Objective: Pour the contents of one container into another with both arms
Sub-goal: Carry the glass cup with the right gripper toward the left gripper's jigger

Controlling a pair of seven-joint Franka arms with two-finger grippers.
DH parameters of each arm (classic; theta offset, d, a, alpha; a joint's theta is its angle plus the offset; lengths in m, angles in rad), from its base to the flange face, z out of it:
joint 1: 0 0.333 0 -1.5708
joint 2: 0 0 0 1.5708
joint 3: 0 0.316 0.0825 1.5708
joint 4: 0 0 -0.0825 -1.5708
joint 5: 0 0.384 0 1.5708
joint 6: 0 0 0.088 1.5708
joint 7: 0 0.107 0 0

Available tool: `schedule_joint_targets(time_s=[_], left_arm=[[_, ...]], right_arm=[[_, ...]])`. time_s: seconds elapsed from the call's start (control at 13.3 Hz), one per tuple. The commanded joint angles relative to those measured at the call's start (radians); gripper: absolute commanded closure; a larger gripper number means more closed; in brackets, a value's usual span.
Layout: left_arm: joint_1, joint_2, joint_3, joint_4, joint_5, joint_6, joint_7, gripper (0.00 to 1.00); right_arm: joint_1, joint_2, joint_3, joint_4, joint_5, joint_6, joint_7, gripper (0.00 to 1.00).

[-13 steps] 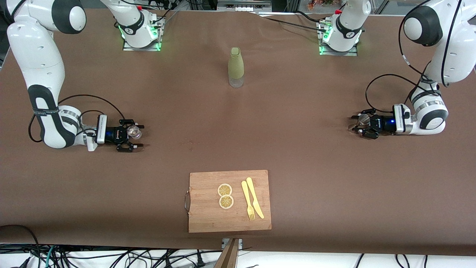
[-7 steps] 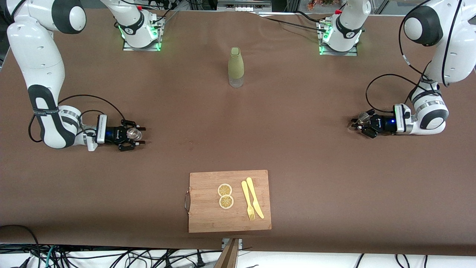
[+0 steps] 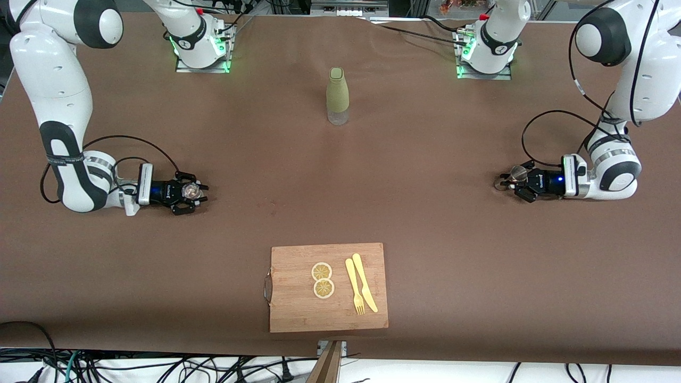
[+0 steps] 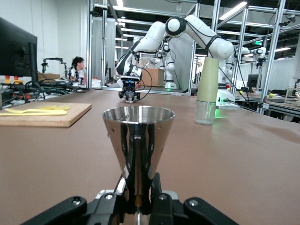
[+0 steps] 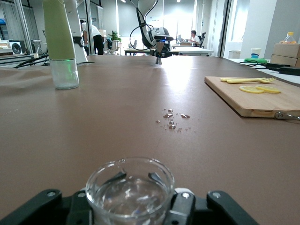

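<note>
No text or label can be read.

Robotics laboratory. Evidence: two white Franka arms, the right arm point(image 3: 58, 106) and the left arm point(image 3: 622, 96), bolted to metal base plates point(image 3: 202, 66) with green status lights along the top of the front view; a work table under a brown cloth point(image 3: 425, 213); loose black cables point(image 3: 159, 367) along the lower edge of the front view. Left wrist view: aluminium-profile framing point(image 4: 276, 51) with strip lights overhead, a dark monitor point(image 4: 16, 51) at the left edge, a seated person point(image 4: 77, 68) among equipment benches. Right wrist view: open hall with a seated person point(image 5: 193, 37) at a desk, cardboard boxes point(image 5: 286, 51) at the right edge.
</note>
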Motion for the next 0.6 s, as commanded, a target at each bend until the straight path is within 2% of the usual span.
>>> schedule_joint_targets(time_s=[0.0, 0.23, 0.53], left_arm=[[-0.025, -0.018, -0.066, 0.02, -0.026, 0.016, 0.016, 1.0], [-0.077, -0.031, -0.171, 0.022, -0.048, 0.137, -0.019, 1.0], [-0.228, -0.029, -0.194, 0.022, -0.164, 0.235, -0.057, 1.0]], right_arm=[[-0.004, 0.009, -0.003, 0.004, 0.018, -0.021, -0.047, 0.75], [-0.004, 0.006, -0.003, 0.006, 0.018, -0.031, -0.039, 0.8], [-0.004, 0.003, -0.003, 0.006, 0.018, -0.039, -0.032, 0.84]])
